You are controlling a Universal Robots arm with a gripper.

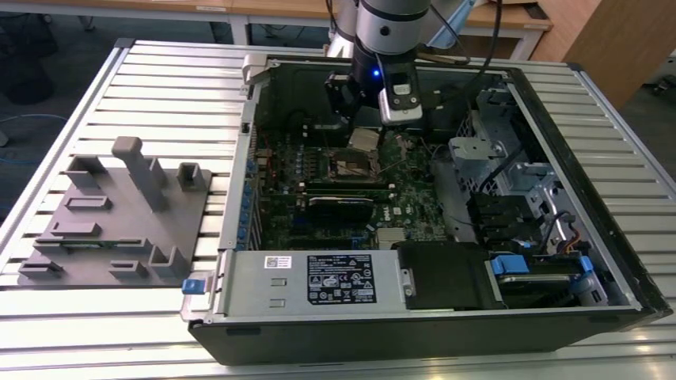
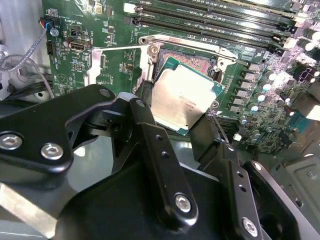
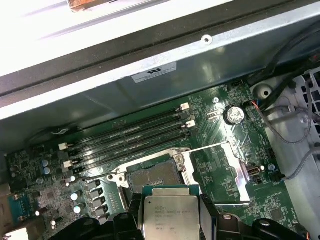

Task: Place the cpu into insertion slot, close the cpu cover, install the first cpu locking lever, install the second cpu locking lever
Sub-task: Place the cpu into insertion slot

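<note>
the slatted metal table (image 1: 158, 87) carries the open computer case (image 1: 423, 344), which lies on its side. a grey moulded rack (image 1: 106, 229) sits beside it on the exterior view's left. my arm (image 1: 389, 32) comes down nearly upright at the far side of the case. its wrist points my pincer (image 1: 365, 134) into the case, above the green board (image 1: 280, 218).

the exterior view takes in the table, the rack and the whole case. the first wrist view looks across the board to the grey case wall, with the long black memory sticks (image 3: 130, 135) lying in rows beyond the socket. the second wrist view sits close behind my black finger links and looks past them at the work.

my pincer is closed down to the chip's width. one finger (image 2: 144, 100) is pressed on one edge of the chip and the other on the opposite edge. nothing else is in my grip.

the cover (image 3: 239, 172), a thin silvery frame, lies swung open flat on the board beside the socket. it also shows in the second wrist view (image 2: 94, 67). the socket (image 3: 157, 175) is uncovered, its dark square bed bare inside the metal rim.

the chip (image 2: 185, 102), pale metal side up, is tilted in my fingers. it hangs just over the socket's near edge and is not seated in it. i cannot tell whether a corner touches the rim.
</note>
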